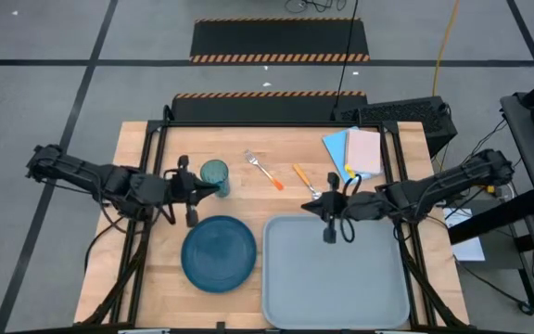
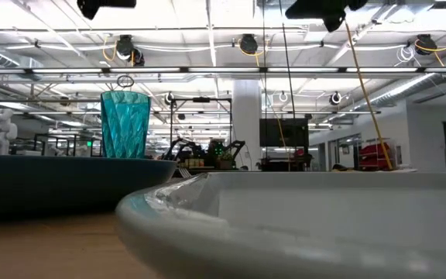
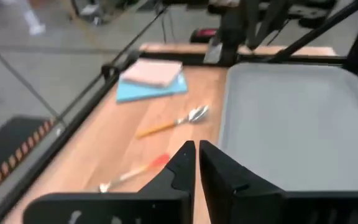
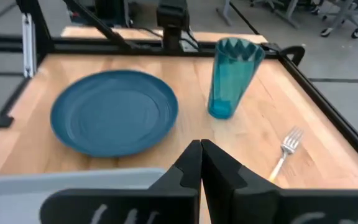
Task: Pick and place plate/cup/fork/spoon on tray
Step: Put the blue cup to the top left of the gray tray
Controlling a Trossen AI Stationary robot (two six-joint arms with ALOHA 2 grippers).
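Observation:
The teal-blue plate lies flat on the wooden table, left of the pale grey-blue tray. The translucent teal cup stands upright on the table behind the plate. The fork and the spoon lie on the table behind the tray, both with orange handles. My left gripper is shut and empty, just beside the cup on its near side. My right gripper is shut and empty over the tray's far left corner, near the spoon's bowl. The wrist views show both pairs of fingers closed, my left gripper and my right gripper.
A blue sheet and a pink sheet lie stacked at the table's far right corner. A black frame runs along the table's edges. Bare wood shows between the cup and the fork and in front of the plate.

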